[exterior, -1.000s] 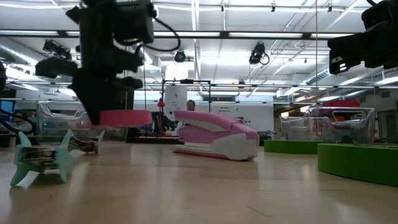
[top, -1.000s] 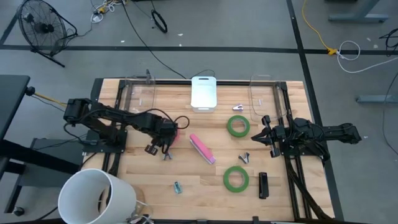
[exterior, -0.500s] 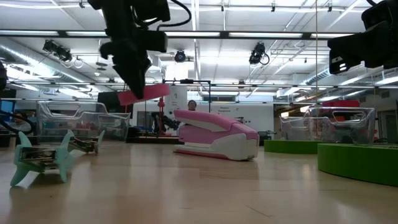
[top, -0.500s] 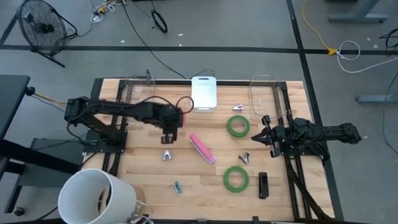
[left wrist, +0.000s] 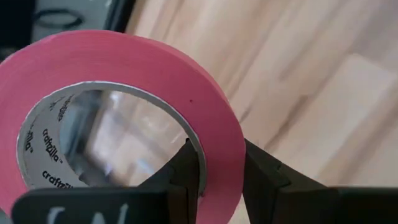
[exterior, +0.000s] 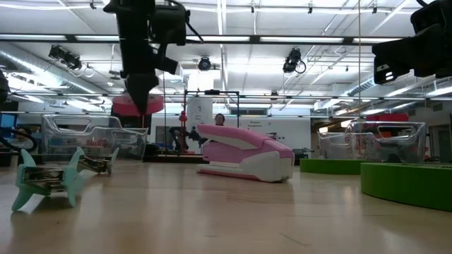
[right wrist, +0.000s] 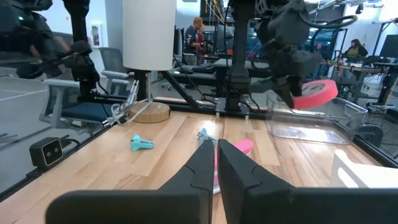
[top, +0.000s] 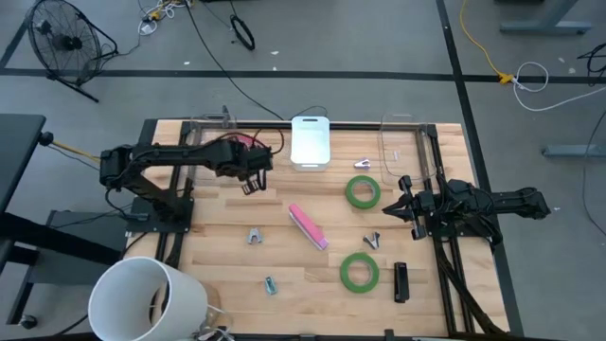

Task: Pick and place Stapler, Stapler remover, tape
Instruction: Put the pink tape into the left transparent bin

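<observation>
My left gripper is shut on the red-pink tape ring, held high above the table's far left part, near a clear bin. The ring also shows in the low view. Two green tape rings lie flat on the table's right half. A pink stapler lies at the middle and a black stapler at the near right. Small staple removers lie about. My right gripper is shut and empty at the right edge. My left gripper pinches the ring's wall with one finger inside the open centre and the other outside. The fingers come from above, pointing down. The ring hangs below them, lifted clear of the table.
A white box stands at the far middle, with a second clear bin to its right. Another small remover lies beside the box. A white bucket stands off the near left corner. People show in the room beyond.
My left gripper has risen and gone toward the table's far edge and a little left, carrying the red-pink tape ring from near the table's middle toward the far left clear bin. The ring has stayed in the hold and hangs higher now.
</observation>
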